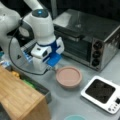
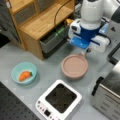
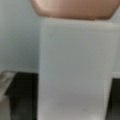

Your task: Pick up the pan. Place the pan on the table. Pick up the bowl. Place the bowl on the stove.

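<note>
In both front views the pan (image 1: 69, 76) sits on the table (image 1: 75, 105) at frame centre, off the stove (image 2: 59, 100), its handle (image 3: 75, 70) at the gripper (image 2: 85, 51); whether the jaws grip it cannot be told.

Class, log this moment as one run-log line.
gripper: at pan handle | pan: on table, off stove | bowl: untouched

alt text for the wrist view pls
A short white handle fills most of the wrist view, running up to the shallow dusty-pink pan at the top edge. Matte grey table shows to its left; the gripper's fingers show at the bottom, either side of the handle.
</note>
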